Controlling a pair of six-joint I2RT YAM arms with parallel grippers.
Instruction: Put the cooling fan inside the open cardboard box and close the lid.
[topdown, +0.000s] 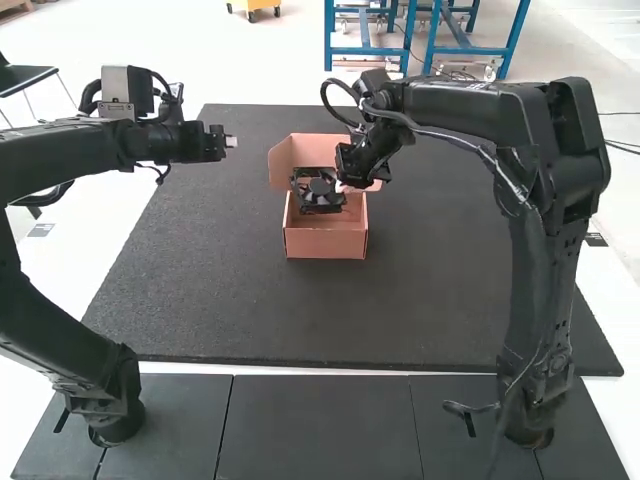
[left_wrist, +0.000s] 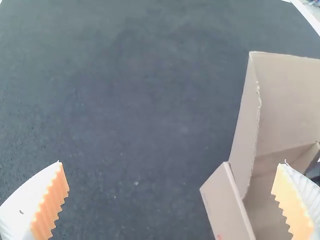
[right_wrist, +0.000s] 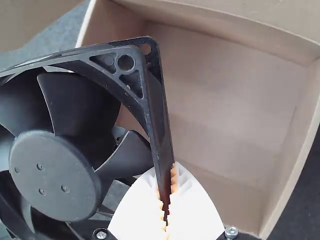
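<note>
The open cardboard box stands in the middle of the black mat, its lid flap raised at the back. Above its opening hangs the black cooling fan, tilted, with my right gripper shut on one edge of its frame. In the right wrist view the fan is pinched between the orange pads, with the box's bare inside beneath. My left gripper hovers to the left of the box, open; its ribbed fingertips frame the mat and the box's flap.
The black mat covers the table around the box. Dark base plates lie along the near edge between the two arm bases.
</note>
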